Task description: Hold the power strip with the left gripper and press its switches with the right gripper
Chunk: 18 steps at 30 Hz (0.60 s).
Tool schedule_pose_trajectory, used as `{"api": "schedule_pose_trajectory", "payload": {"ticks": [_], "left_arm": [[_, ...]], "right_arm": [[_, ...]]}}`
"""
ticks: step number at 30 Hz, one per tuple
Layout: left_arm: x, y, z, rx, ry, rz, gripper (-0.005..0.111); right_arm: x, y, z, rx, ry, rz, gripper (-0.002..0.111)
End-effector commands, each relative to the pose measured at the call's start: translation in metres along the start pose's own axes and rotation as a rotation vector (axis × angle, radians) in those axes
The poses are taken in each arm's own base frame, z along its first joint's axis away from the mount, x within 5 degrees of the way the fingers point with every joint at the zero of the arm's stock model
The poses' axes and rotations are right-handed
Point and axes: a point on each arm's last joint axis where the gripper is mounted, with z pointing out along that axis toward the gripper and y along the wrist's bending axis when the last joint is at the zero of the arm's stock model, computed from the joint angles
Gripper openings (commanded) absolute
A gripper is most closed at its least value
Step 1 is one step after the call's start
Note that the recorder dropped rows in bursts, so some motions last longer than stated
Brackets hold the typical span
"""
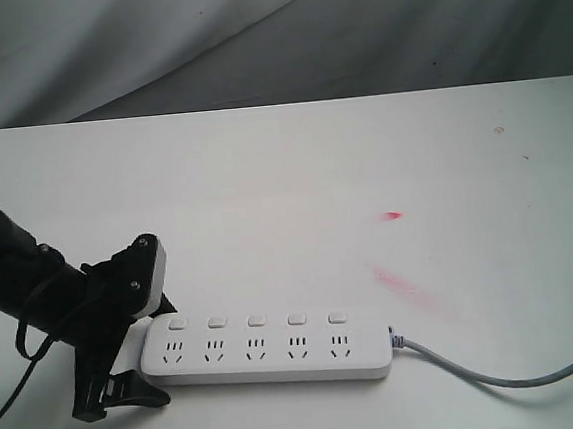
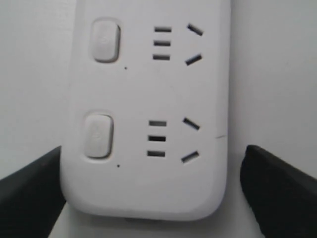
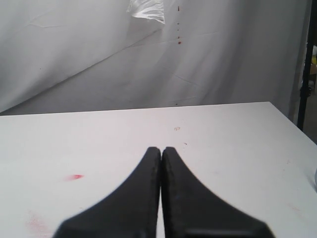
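Exterior view showed the power strip [image 1: 265, 351] lying flat on the white table [image 1: 283, 175], near its front edge, long side running left to right, with 5 switches [image 1: 256, 321] in a row above 5 socket sets. Its grey cord [image 1: 501, 376] left the right end and curved away toward the right edge of the view. The left gripper [image 1: 158, 348] sat at the strip's left end with its jaws spread wide, 1 finger behind the strip and 1 in front of it. From the left wrist view the rounded end of the strip lay between the 2 black fingers [image 2: 29, 193]; one finger stood at or against the switch-side edge (contact could not be judged), while a strip of bare table showed between the other finger and the socket-side edge. 2 switches and 2 socket sets were in sight there. The right gripper [image 3: 161, 151], seen only in its own wrist view, was closed with its fingers pressed together, holding nothing, above bare table. A few red smears [image 1: 394, 214] marked the table right of centre, and grey cloth [image 1: 251, 37] hung behind.
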Motion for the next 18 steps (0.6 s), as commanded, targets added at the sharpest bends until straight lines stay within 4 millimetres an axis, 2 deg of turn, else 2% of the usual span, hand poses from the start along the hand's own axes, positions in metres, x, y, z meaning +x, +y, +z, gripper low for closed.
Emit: {"api": "schedule_pose_trajectory", "payload": {"ticks": [1, 8, 13, 18], "left_arm": [[0.0018, 0.0000, 0.0034, 0.001, 0.012, -0.004, 0.083], [0.0030, 0.0021, 0.0034, -0.023, 0.025, 0.004, 0.075], [0.0035, 0.0031, 0.0033, -0.034, 0.031, 0.004, 0.065], [0.0036, 0.0037, 0.0033, -0.040, 0.031, 0.001, 0.064]], "right_arm": [[0.0009, -0.0005, 0.0001, 0.008, 0.001, -0.008, 0.000], [0.0009, -0.0005, 0.0001, 0.008, 0.001, -0.008, 0.000], [0.0009, -0.0005, 0.0001, 0.008, 0.001, -0.008, 0.000], [0.0009, -0.0005, 0.0001, 0.008, 0.001, -0.008, 0.000]]}}
